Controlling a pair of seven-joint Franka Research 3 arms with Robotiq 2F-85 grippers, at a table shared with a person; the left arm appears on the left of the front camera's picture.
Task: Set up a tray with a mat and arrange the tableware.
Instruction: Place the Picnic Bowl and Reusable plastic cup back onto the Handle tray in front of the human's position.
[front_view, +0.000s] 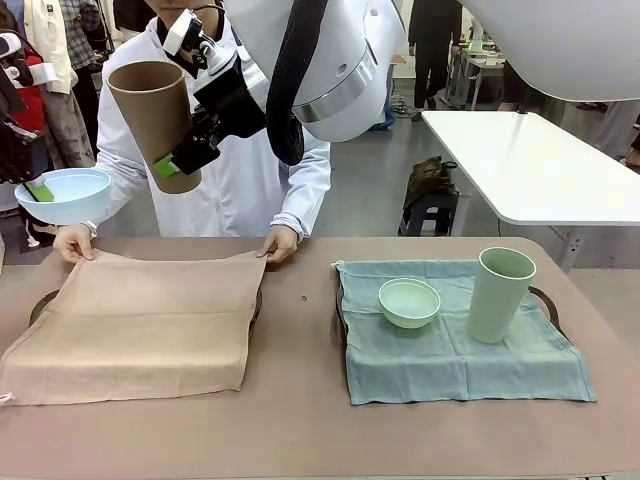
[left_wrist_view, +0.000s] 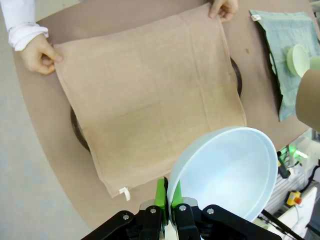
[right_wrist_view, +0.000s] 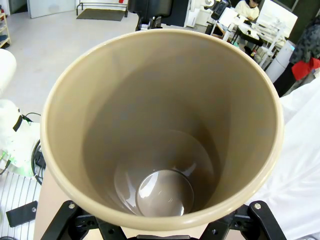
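Note:
My left gripper (front_view: 40, 191) is shut on the rim of the pale blue bowl (front_view: 63, 196), held in the air at the far left; in the left wrist view the bowl (left_wrist_view: 227, 172) hangs over the tan mat (left_wrist_view: 150, 95). My right gripper (front_view: 168, 165), reaching across, is shut on the tan-brown cup (front_view: 155, 120), tilted high above the tan mat (front_view: 140, 320); its inside (right_wrist_view: 160, 135) faces the right wrist camera. A person's hands (front_view: 282, 243) pinch the mat's far corners over a dark tray (front_view: 45, 300). The mint green bowl (front_view: 409, 302) and pale green cup (front_view: 500, 293) stand on the green mat (front_view: 450, 355).
The green mat covers a second dark tray (front_view: 545, 300) on the right. A white table (front_view: 530, 160) stands behind at the right. The person in a white coat (front_view: 230, 190) stands at the far edge. Bare tabletop (front_view: 300, 400) lies between the mats and along the front.

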